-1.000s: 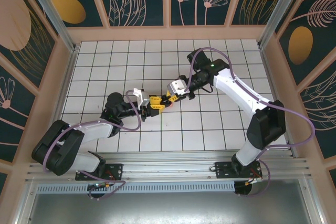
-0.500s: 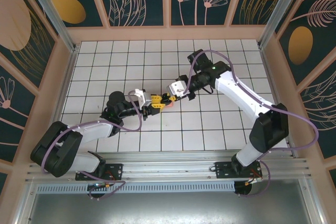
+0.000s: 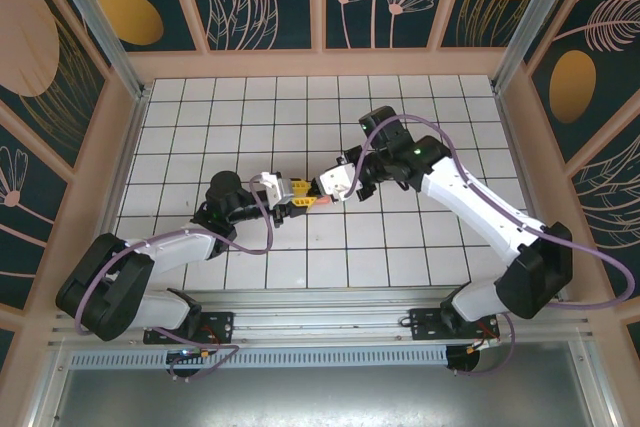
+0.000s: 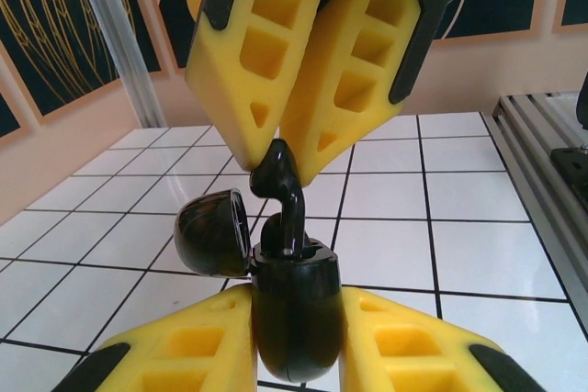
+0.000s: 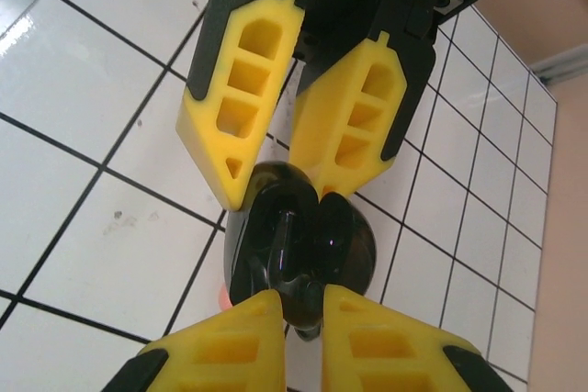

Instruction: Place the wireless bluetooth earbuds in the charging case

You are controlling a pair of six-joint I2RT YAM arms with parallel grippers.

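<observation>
A white tiled table is carrying two robot arms, reaching in to meet near its middle. The left arm is stretching in from the lower left and the right arm is bending in from the right.

There are two grippers, both with yellow fingers, facing each other tip to tip well above the tiles. The left gripper is pressing its jaws against the two sides of one black charging case and holding it upright. The case's one rounded lid is hanging open to the side.

The right gripper is coming down from above with its jaws pinched nearly together on the head of one black earbud. The earbud's stem is pointing down and sitting partly inside the open top of the case.

One small salmon-pink piece is lying on the tiles beneath the two grippers. It is showing too small to make out its shape.
</observation>
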